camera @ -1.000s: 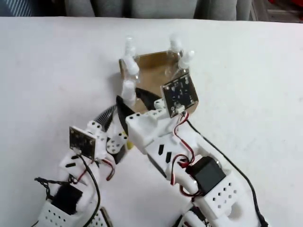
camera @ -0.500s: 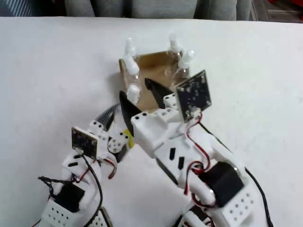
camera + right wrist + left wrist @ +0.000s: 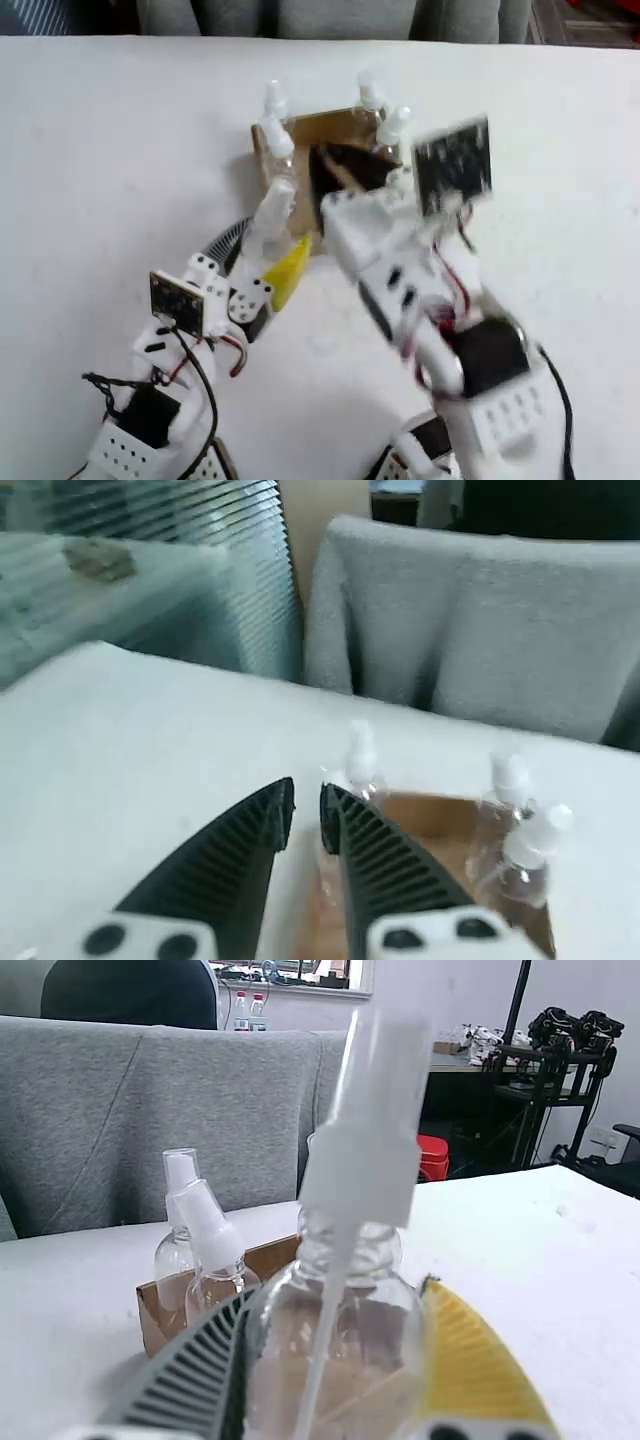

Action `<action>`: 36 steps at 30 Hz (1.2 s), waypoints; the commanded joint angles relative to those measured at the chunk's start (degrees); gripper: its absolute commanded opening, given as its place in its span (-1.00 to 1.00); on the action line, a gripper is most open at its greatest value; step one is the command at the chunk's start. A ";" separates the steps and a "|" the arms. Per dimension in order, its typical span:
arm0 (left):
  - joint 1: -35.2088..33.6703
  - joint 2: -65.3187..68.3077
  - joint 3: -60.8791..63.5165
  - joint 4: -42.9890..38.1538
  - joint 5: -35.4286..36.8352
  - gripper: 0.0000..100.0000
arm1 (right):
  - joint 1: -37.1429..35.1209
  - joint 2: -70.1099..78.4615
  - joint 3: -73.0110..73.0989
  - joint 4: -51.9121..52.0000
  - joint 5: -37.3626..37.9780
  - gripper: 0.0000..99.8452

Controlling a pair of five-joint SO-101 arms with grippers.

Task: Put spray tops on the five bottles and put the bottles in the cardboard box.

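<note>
Four bottles (image 3: 275,140) stand in the cardboard box (image 3: 322,135), the fifth bottle (image 3: 268,222) just before it.

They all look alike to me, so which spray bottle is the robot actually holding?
The bottle clamped between the left gripper's grey and yellow fingers; the other four stand loose in the cardboard box.
</note>
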 commanded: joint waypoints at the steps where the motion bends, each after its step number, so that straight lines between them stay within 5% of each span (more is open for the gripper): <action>1: 0.40 -1.10 -0.88 -2.20 -0.26 -0.96 | 1.71 6.02 -2.37 -1.19 0.53 -0.97; 11: 0.40 -1.10 -0.88 -2.20 -0.26 -0.96 | -6.81 4.35 -1.93 2.77 0.79 -0.97; 20: 0.40 -1.10 -0.97 -2.29 -0.26 -0.96 | 3.47 2.77 -1.49 4.79 0.62 -0.97; 26: -3.56 -1.10 -5.36 -1.85 0.00 -0.96 | 5.49 -3.47 -1.32 20.35 0.53 -0.97; 36: -4.00 -1.01 -11.78 -1.67 5.45 -0.96 | -7.60 -24.48 21.01 19.74 0.88 -0.97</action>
